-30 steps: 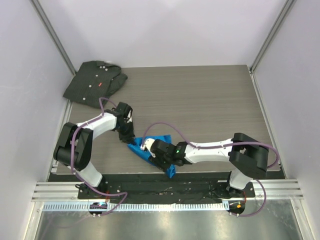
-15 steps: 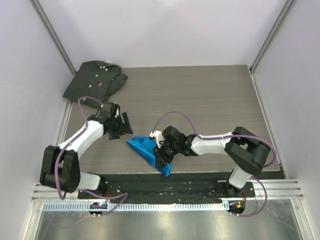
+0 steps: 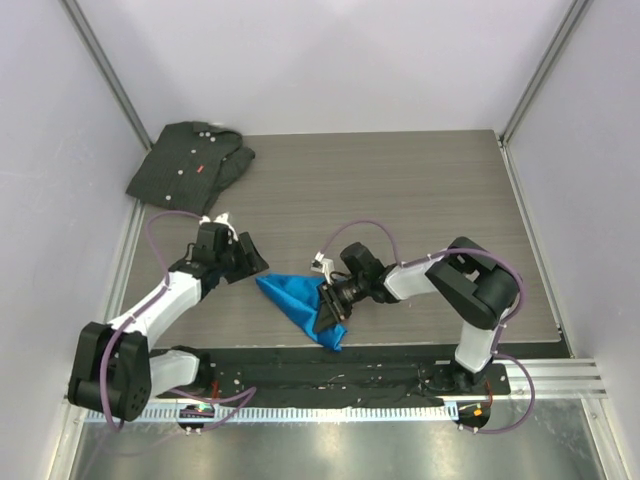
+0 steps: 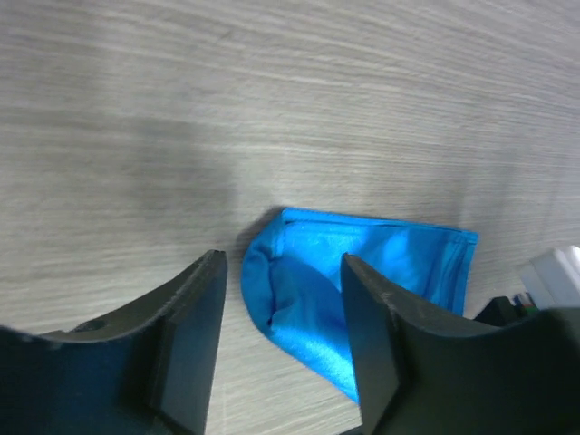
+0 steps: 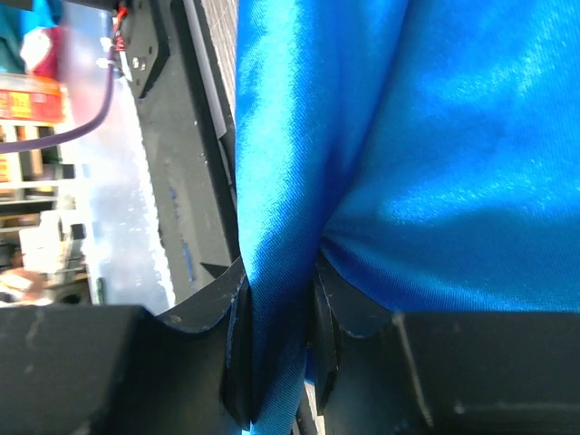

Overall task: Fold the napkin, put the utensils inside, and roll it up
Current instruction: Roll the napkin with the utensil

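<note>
Two grippers work at the napkin [image 3: 288, 293], a bright blue, shiny cloth folded into a rough triangle on the wood-grain table [image 3: 430, 200]. The cloth runs diagonally: one end points toward the L arm, the other reaches the black base plate [image 3: 400, 362].

R gripper [image 3: 328, 305] sits on the napkin's right side, nearer the base-plate end. In the R wrist view its jaws are nearly closed w/ a raised fold of blue cloth pinched btwn them. The fabric touches both fingers [image 5: 234, 308] and bunches into creases just past the pinch, so R has hold of the napkin.

L gripper [image 3: 250, 258] hangs just off the napkin's upper-left end, apart from the cloth. In the L wrist view its jaws stand well apart w/ nothing btwn them. The napkin's rounded, folded end shows thru the gap, lying flat on the table beyond the fingertips, w/ a stitched hem along one edge. Bits of the R gripper show at the napkin's far end in that view.

A dark grey-black buttoned shirt [image 3: 190, 165] w/ a small red tag lies crumpled well apart from the napkin, far beyond its L-arm end.
</note>
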### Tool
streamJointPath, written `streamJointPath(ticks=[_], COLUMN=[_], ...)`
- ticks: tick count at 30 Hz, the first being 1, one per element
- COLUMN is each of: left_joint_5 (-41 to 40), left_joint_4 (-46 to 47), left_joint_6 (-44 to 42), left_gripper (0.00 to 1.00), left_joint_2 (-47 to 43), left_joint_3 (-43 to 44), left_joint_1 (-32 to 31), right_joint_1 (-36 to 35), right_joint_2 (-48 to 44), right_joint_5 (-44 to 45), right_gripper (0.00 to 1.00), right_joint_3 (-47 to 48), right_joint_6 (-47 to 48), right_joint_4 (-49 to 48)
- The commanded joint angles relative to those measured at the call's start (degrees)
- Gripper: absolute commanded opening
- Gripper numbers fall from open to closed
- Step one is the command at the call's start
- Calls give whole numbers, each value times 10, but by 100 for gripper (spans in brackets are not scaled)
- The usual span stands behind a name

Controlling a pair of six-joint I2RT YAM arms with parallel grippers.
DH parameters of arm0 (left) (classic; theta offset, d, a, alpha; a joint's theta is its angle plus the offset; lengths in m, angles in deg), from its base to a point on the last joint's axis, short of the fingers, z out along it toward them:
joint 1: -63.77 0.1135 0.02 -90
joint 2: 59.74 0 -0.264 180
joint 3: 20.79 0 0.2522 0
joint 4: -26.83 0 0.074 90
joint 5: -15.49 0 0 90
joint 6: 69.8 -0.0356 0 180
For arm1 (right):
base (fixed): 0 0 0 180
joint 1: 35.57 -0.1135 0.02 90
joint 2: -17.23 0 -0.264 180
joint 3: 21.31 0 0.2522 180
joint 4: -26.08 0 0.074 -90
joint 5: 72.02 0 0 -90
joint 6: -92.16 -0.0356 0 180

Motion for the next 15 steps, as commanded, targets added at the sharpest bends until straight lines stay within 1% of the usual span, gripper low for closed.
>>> streamJointPath(ticks=[1, 4, 5, 8, 10, 13, 15], left_joint_5=[39, 56, 65, 81, 81, 76, 70], left_joint_4=[104, 130, 134, 138, 153, 162, 165], left_joint_6=[8, 12, 12, 12, 12, 12, 12], left_gripper=[55, 50, 46, 41, 41, 46, 48], left_joint_2=[7, 24, 34, 48, 49, 31, 13], left_joint_3=[-13, -20, -22, -25, -32, -45, -56], left_joint_1=[0, 0, 0, 0, 0, 0, 0], right_joint_1=[16, 21, 25, 32, 35, 40, 42], right_joint_2=[48, 61, 65, 69, 74, 81, 85], right_joint_5=[28, 23, 21, 18, 16, 18, 17], right_gripper=[31, 31, 31, 31, 31, 31, 30], right_joint_3=[-29, -30, -30, -33, -33, -32, -32], right_joint_6=[3, -3, -5, -12, -14, -18, -18], right_joint_4=[54, 47, 45, 34, 32, 33, 34])
